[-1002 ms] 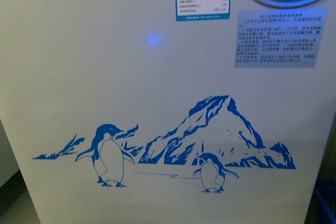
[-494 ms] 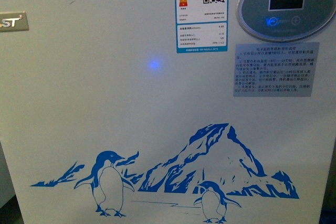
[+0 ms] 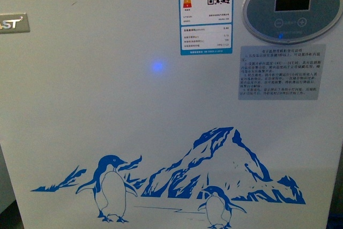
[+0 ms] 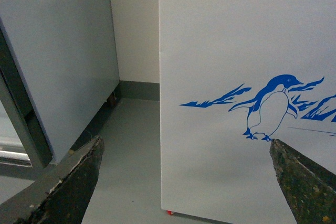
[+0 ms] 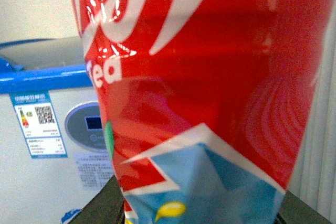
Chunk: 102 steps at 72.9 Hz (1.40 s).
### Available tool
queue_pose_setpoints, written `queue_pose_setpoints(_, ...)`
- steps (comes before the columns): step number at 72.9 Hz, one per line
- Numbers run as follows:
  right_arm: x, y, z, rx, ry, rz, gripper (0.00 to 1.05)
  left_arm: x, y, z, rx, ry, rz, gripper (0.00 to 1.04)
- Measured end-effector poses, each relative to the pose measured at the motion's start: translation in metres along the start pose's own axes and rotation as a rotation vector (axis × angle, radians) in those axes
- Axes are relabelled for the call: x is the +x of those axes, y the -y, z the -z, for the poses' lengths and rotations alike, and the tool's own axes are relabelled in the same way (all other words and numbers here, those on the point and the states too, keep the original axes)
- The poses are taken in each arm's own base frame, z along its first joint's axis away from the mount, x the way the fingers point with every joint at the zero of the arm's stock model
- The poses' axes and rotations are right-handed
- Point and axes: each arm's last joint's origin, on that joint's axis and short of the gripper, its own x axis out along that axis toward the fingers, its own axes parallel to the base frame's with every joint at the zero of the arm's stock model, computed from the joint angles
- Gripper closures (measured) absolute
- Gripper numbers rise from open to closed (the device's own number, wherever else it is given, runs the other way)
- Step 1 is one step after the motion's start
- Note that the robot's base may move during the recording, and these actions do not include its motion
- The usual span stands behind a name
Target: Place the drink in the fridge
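The fridge point(image 3: 107, 79) is a white chest freezer that fills the front view, with a blue penguin-and-mountain decal point(image 3: 177, 175) and a round grey display point(image 3: 292, 6). Neither arm shows in the front view. In the right wrist view the drink point(image 5: 210, 93) fills the frame, showing its red label with white lettering; my right gripper is shut on it, with only dark finger edges point(image 5: 100, 203) visible at its sides. Behind it are the fridge's blue rim point(image 5: 42, 80) and display point(image 5: 86, 124). My left gripper point(image 4: 186, 182) is open and empty, close to the fridge's front corner point(image 4: 210, 77).
A tall grey cabinet point(image 4: 63, 61) stands beside the fridge, with a strip of grey floor point(image 4: 131, 150) between them running to a pale back wall. An energy label with a QR code point(image 3: 206, 12) and a text notice point(image 3: 274, 72) are stuck on the fridge front.
The front view has risen over the past second: the fridge's display, energy label and brand plate have dropped further into view. It has barely shifted in the last half second.
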Motion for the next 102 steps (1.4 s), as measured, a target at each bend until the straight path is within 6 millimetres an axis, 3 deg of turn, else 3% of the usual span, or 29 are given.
queue_pose_setpoints(102,0.0002,0.0004,0.0025,-0.014,-0.005,0.009,0.66,0.0,0.0,0.0,0.0,0.0,0.0,0.08)
